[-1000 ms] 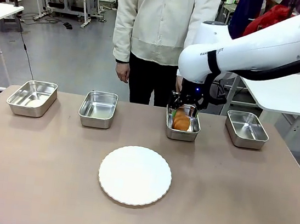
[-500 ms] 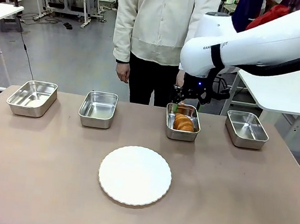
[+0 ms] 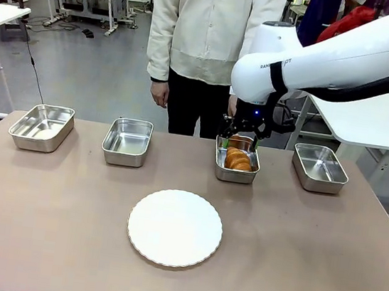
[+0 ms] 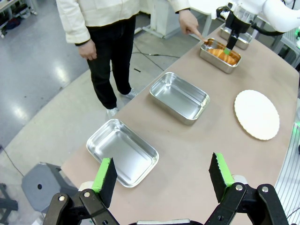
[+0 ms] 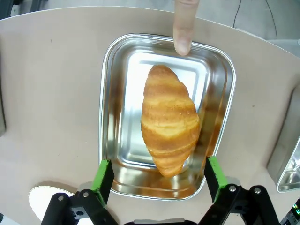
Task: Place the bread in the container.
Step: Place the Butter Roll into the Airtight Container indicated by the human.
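The bread (image 5: 168, 119), a golden-brown ridged croissant, lies inside the steel container (image 5: 112, 112), third tray from the left in the front view, where the bread (image 3: 238, 158) shows in the container (image 3: 234, 175). My right gripper (image 5: 158, 176) hovers just above it, open, nothing between its green pads. From the front my right gripper (image 3: 239, 138) hangs over the tray's far end. A person's finger (image 5: 184, 26) points down onto the container's far rim. My left gripper (image 4: 163, 176) is open, high above the table's left end, holding nothing.
Three more steel trays stand in the row: far left (image 3: 41, 127), second (image 3: 127, 141) and far right (image 3: 319, 168). A round white scalloped plate (image 3: 175, 228) lies at the table's middle. The person (image 3: 208, 40) stands at the far edge behind the trays.
My right gripper has lifted off the croissant, which now lies loose in the tray; a second ago the fingers were down in the tray around it.
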`<state>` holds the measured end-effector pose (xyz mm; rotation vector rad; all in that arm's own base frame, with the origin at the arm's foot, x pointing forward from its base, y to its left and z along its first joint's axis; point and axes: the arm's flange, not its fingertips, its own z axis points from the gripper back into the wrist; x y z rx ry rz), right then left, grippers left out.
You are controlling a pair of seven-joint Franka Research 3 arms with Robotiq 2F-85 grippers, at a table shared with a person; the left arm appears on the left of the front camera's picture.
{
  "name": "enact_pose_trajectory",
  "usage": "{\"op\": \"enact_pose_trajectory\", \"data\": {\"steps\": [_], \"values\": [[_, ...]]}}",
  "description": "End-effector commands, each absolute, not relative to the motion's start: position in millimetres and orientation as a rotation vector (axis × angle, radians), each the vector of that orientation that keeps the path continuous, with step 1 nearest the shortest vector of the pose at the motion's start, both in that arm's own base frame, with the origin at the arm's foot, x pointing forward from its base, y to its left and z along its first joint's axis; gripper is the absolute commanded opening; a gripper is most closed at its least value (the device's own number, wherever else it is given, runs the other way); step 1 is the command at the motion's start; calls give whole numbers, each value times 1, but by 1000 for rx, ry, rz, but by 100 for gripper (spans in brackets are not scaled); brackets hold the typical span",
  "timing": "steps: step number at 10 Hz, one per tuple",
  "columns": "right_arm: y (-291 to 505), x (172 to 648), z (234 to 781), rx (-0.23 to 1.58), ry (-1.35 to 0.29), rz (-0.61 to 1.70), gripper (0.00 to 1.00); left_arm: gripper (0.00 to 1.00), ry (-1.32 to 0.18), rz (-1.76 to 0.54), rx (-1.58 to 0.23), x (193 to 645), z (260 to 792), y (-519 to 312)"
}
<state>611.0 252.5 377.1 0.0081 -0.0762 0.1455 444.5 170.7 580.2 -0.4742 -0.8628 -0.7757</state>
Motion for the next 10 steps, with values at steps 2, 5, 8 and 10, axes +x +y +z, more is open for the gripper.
{"op": "enact_pose_trajectory", "data": {"steps": [2, 5, 8, 10], "values": [[262, 589, 398, 86, -182, 198, 100, 100, -870, -788, -474, 442, 580, 170], [255, 505, 455, 49, -352, 203, 100, 100, -870, -788, -474, 442, 580, 170], [237, 422, 475, 77, -433, 206, 100, 100, -870, -788, -474, 442, 580, 170], [224, 376, 473, 86, -439, 203, 100, 100, -870, -788, -474, 442, 580, 170]]}}
